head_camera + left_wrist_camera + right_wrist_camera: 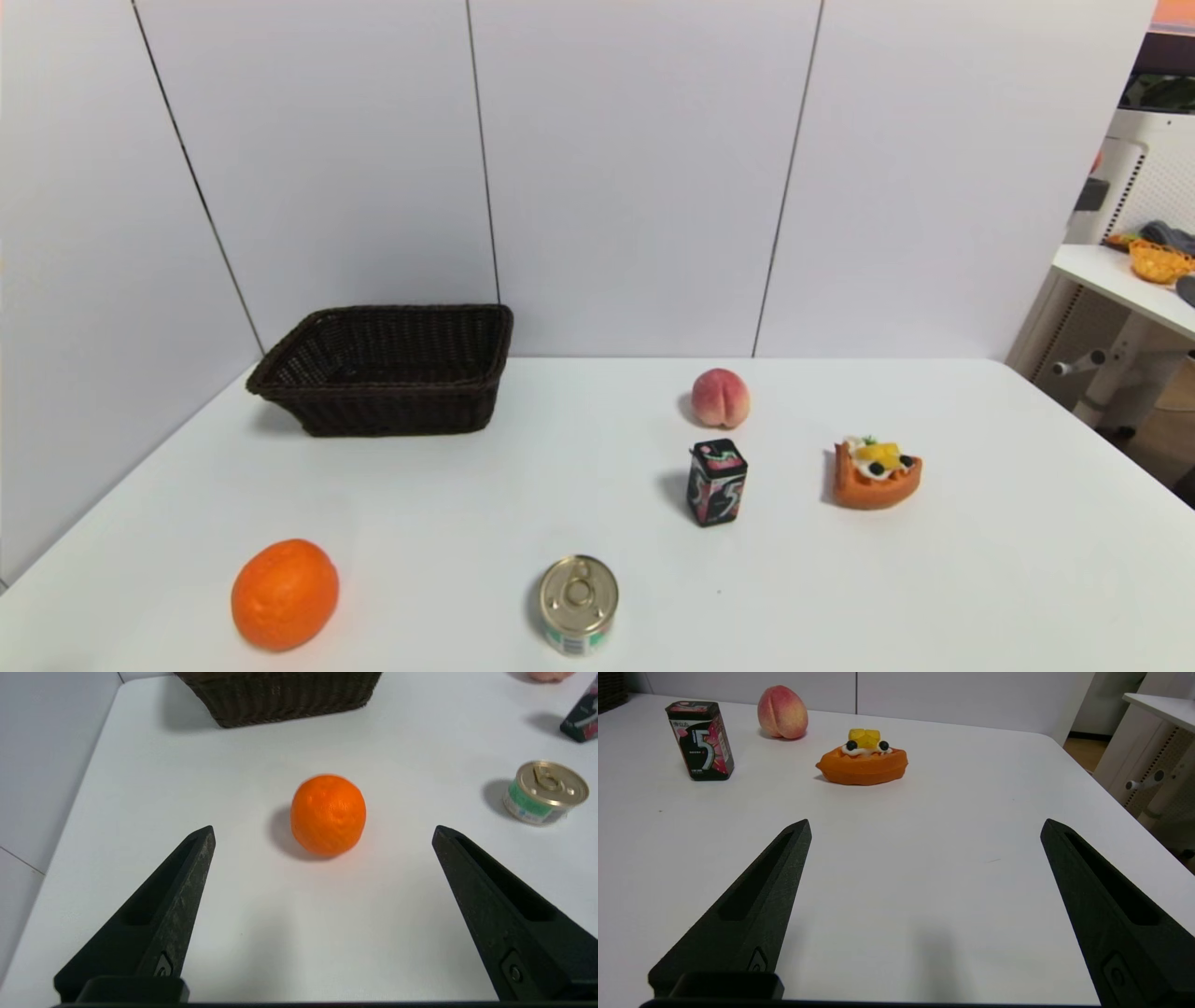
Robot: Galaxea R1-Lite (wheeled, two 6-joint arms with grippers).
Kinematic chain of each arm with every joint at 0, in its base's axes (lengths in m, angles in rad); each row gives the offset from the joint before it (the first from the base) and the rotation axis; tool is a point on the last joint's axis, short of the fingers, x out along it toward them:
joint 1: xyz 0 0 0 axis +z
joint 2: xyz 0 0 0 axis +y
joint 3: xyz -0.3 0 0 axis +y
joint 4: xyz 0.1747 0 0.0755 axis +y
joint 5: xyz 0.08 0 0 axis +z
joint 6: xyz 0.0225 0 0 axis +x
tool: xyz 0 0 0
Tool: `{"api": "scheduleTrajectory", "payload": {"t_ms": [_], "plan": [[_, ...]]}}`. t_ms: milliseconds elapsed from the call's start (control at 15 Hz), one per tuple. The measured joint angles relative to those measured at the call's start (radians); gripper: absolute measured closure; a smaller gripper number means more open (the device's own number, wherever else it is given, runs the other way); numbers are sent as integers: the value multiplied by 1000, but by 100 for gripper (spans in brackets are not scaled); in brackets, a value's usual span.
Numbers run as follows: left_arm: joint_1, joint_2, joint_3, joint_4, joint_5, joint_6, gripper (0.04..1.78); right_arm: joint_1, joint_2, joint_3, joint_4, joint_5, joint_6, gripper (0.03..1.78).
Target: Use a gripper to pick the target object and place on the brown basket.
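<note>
Left gripper: black two-finger claw at the near edge toward the left corner, jaws spread wide, holding nothing. Right gripper: the same, at the near edge toward the right, wide open and empty. Short round tin can with brass-gold pull-ring lid and green label: stands upright, axis vertical, near the middle of the near edge. It is the only small gold cylinder on view and so is taken as the target object. It lies ahead of the left fingers and off toward the robot's right, and it does not show in the right wrist view, so the left arm is judged better placed. Round orange fruit: near-left corner, directly ahead of the left gripper, apart from the can. Black and pink printed carton, orange waffle wedge with toppings, pink peach: right half, mid-depth to far. Dark brown woven wicker basket, rectangular: far-left corner. Nothing appears to stand between it and the can.
</note>
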Motion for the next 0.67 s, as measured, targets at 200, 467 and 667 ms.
{"api": "scheduleTrajectory", "payload": {"t_ms": [200, 467, 667], "plan": [[3, -107, 140, -47, -10, 5, 15, 0, 0, 0, 0, 0, -1, 11], [40, -208, 316, -157, -8, 11, 13, 0, 0, 0, 0, 0, -1, 11], [48, -293, 357, -173, 42, 6, 13, 0, 0, 0, 0, 0, -1, 11]]}}
